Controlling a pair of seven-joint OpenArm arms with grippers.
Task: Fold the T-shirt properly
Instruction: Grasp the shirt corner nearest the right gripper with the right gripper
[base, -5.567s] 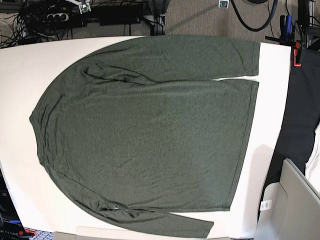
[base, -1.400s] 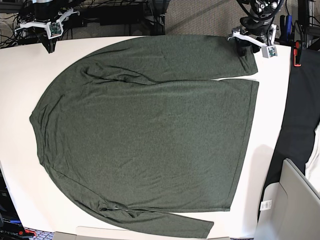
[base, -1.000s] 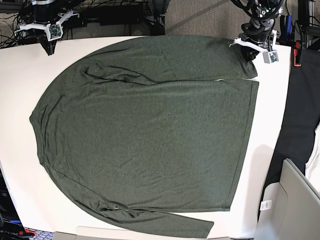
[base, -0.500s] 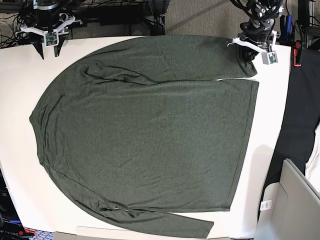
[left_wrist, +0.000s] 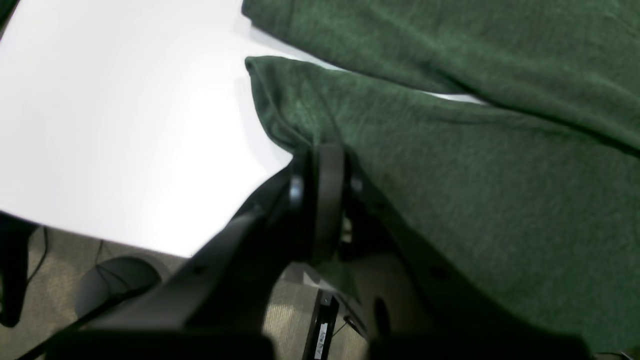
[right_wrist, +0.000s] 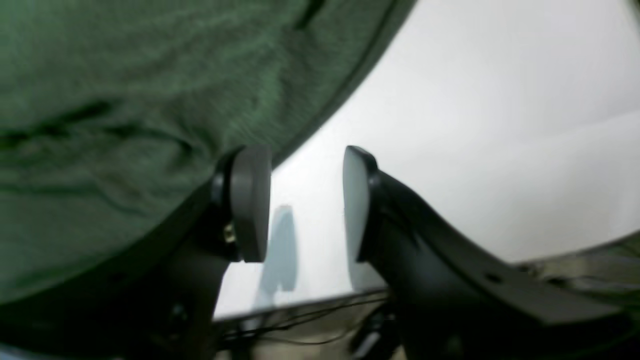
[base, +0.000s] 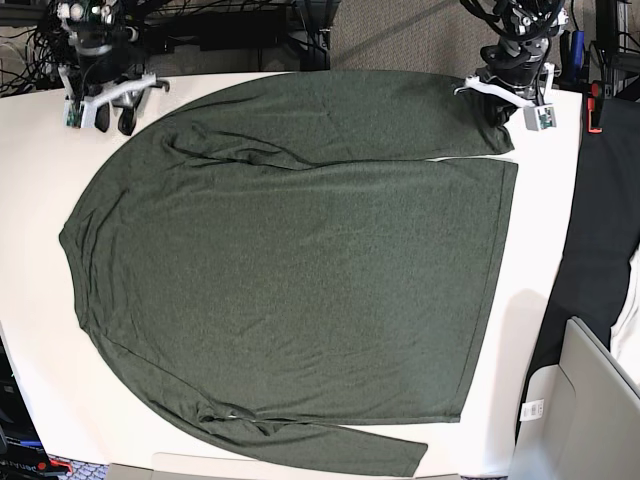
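1. White surface (base: 40, 200) fills most of the base view, cables and gear crowding the floor behind it.
2. Shirt (base: 300, 270) lies flat across the surface, sleeves laid along the far and near edges.
3. Left pincer (left_wrist: 320, 165) is pressed together, pinching the shirt at the far sleeve's cuff corner.
4. Right pincer (right_wrist: 305, 200) is spread, nothing between its pads, sitting over bare surface just beside the shirt's curved edge.
5. Black cloth (base: 600, 220) hangs by the surface's side.

left hand (left_wrist: 322, 165): jaws closed | right hand (right_wrist: 300, 200): jaws apart
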